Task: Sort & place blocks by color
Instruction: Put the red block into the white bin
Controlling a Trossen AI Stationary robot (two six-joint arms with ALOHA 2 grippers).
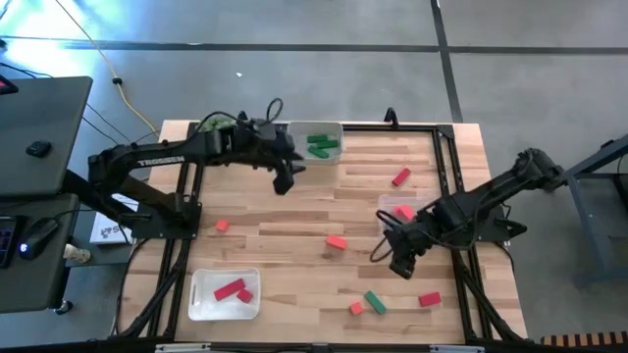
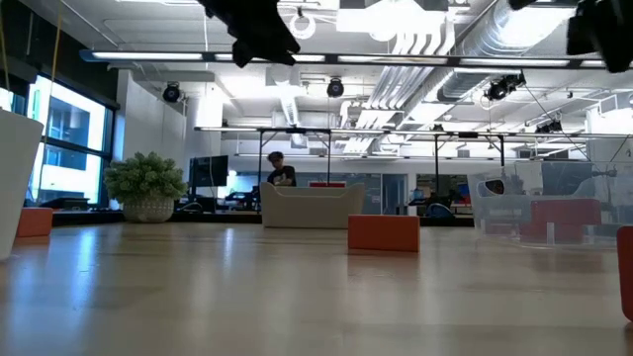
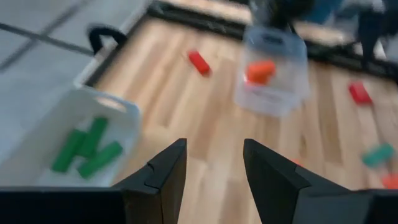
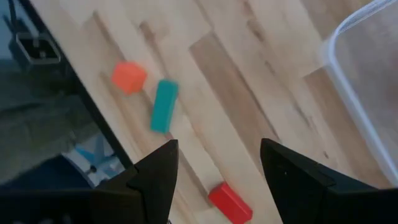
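Lower-left tray: I count two red blocks inside.
Loose blocks: green block, lower right; coral block, centre.
Right gripper: fingers apart, empty, right of centre.
Left gripper: fingers apart, empty, upper centre.
Upper tray: green blocks.

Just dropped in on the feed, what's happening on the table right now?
Block sorting is mid-way. The left gripper hovers open and empty beside the tray with green blocks. The right gripper is open too, above the table near a loose green block. The tray at the near left holds two red blocks, and a clear tray holds an orange one. Several red and orange blocks lie loose on the table.
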